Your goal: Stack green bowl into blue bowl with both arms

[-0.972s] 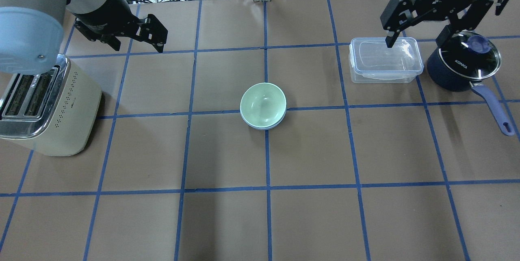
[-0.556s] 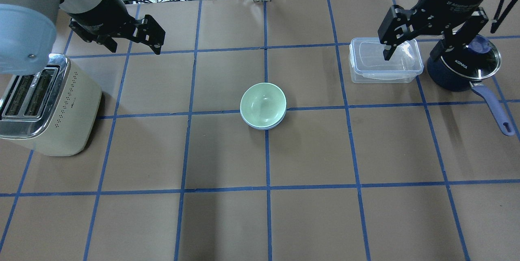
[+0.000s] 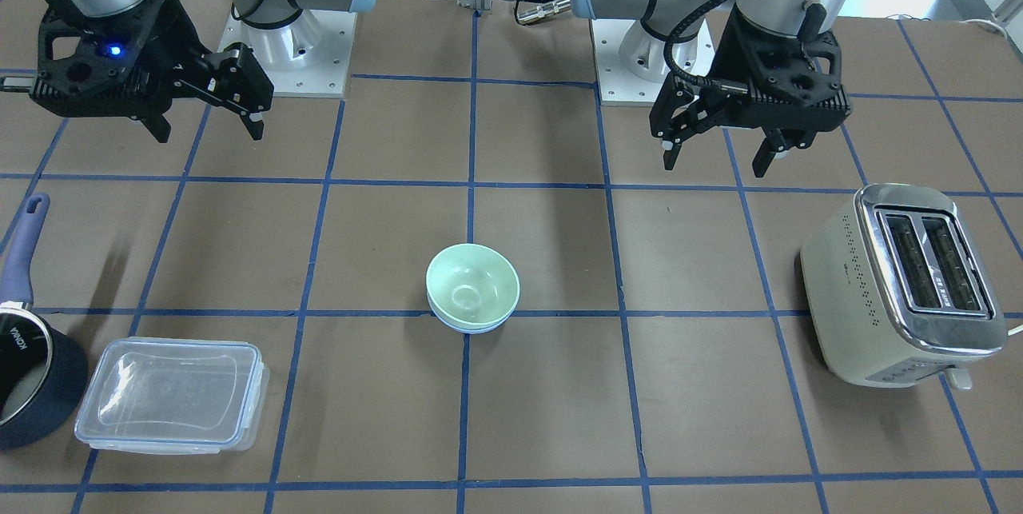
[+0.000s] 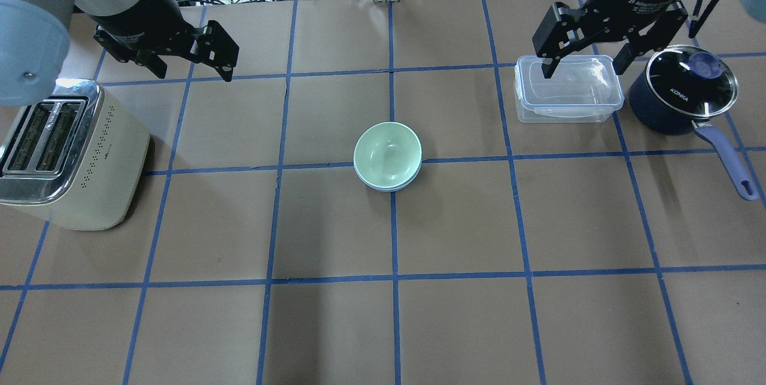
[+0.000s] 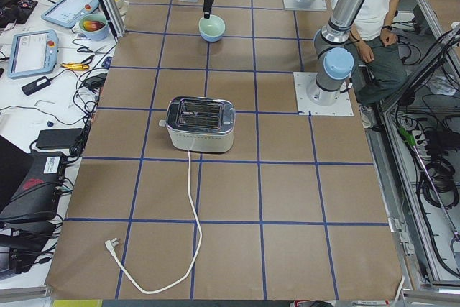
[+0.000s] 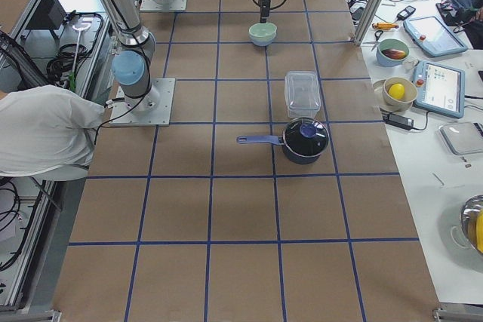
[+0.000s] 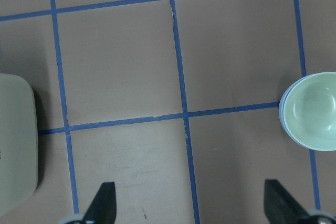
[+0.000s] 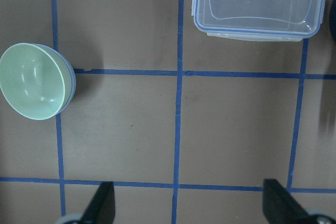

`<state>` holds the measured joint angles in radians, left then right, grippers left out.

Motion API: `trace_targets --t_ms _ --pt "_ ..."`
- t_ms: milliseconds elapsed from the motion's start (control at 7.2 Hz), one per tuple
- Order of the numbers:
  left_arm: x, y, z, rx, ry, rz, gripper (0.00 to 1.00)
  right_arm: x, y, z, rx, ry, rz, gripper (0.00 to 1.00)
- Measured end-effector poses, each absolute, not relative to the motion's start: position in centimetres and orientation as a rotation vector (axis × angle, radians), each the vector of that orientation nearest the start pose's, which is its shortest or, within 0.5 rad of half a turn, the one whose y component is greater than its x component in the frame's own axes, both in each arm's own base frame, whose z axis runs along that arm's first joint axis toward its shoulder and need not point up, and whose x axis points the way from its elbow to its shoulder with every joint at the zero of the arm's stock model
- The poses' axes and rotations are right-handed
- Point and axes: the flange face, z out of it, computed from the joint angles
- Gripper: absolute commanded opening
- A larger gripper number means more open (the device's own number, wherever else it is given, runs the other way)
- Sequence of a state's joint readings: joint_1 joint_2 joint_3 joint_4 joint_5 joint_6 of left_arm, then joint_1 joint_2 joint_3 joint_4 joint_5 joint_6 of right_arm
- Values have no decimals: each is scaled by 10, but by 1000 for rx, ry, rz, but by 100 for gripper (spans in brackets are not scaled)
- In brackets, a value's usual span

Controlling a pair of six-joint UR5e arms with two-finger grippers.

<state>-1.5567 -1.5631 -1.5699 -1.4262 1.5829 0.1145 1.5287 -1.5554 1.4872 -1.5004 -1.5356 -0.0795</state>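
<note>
My left tool [image 3: 713, 166] hangs over the tabletop [image 3: 559, 402] about as far out as the bowls, fingers spread wide, holding nothing. My right tool [image 3: 210, 133] hangs level with it, just as wide and empty. Mid-tabletop, the green bowl [image 3: 471, 290] sits nested in the blue bowl [image 3: 471, 328], whose rim shows beneath it. The toaster [image 3: 895, 298] stands off to my left. Farthest, on my right, lie the box [image 3: 172, 394] and pan [image 3: 32, 386].
</note>
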Motion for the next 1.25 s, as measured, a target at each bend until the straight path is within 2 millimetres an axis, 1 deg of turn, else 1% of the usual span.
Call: trace_targets --t_ms 278,1250 --pt "-124 -509 510 152 3107 -221 100 116 -503 514 -66 3107 -1 100" --pt "-123 -506 507 151 3109 -206 100 114 -503 513 -67 3130 8 100"
